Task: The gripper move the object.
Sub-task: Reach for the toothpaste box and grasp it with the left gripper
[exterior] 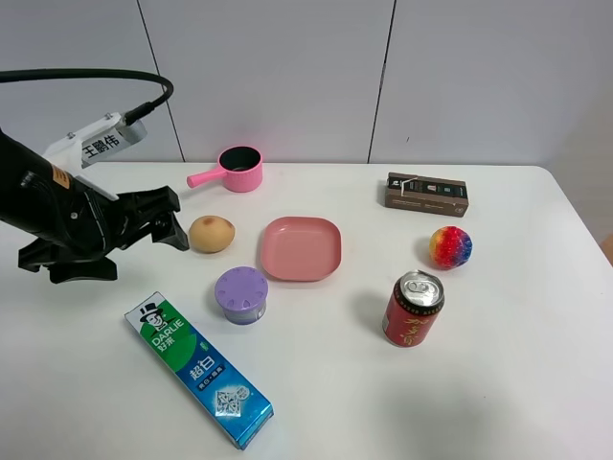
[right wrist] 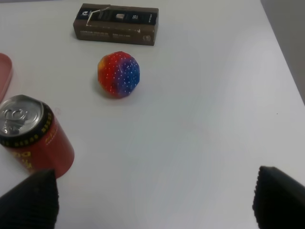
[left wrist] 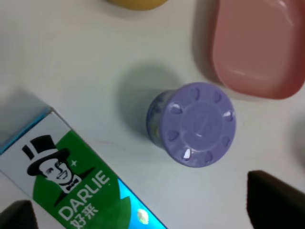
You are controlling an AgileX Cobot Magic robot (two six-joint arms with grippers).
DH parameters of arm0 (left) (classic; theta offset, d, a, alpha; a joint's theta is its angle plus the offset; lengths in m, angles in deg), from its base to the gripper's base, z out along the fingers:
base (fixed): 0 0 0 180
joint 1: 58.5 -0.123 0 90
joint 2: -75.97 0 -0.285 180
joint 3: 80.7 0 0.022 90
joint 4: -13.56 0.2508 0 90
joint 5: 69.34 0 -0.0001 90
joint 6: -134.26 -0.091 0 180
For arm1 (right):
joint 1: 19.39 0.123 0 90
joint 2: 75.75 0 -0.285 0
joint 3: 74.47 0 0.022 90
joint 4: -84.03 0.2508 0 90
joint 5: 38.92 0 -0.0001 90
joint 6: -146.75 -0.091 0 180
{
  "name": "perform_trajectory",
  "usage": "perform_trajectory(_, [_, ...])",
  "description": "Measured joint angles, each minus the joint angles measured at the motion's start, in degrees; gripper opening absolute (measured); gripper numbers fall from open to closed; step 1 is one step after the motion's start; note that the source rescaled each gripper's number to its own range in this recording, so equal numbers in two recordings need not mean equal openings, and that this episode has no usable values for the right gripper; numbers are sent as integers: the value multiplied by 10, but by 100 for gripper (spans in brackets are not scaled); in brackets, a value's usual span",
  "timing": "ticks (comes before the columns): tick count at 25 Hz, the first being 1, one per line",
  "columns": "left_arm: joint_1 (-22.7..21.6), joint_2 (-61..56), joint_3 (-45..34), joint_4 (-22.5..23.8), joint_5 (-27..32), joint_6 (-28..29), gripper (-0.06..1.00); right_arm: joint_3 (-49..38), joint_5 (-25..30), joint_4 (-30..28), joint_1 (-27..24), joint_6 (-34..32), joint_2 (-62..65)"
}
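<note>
The long green-to-blue DARLIE toothpaste box point(exterior: 196, 369) lies flat at the front left of the white table, running diagonally. Its top-hat end also shows in the left wrist view point(left wrist: 66, 181). My left gripper point(exterior: 172, 220) is black with cables and a white tag. It hovers open and empty above the table's left side, behind the box and not touching it. Its two fingertips point(left wrist: 274, 200) show wide apart in the left wrist view. My right gripper point(right wrist: 152, 205) is open and empty over the right side; it is out of the exterior view.
A purple lidded jar point(exterior: 241, 293) stands just right of the box's far end. A yellow-brown potato point(exterior: 212, 234), pink plate point(exterior: 302, 249), pink pan point(exterior: 239, 169), red can point(exterior: 413, 309), rainbow ball point(exterior: 450, 247) and dark brown box point(exterior: 426, 194) are spread around.
</note>
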Motion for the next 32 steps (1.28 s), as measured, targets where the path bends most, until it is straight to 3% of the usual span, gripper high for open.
perform_trajectory(12, [0,0,0,-11,-4,10,70,0,0,0,0,0,0])
perform_trajectory(18, [0,0,0,10,6,106,70,0,0,0,0,0,0])
perform_trajectory(23, [9,0,0,34,75,181,70,0,0,0,0,0,0])
perform_trajectory(26, [26,0,0,47,99,218,70,0,0,0,0,0,0])
perform_trajectory(32, [106,8,3,84,110,357,70,0,0,0,0,0,0])
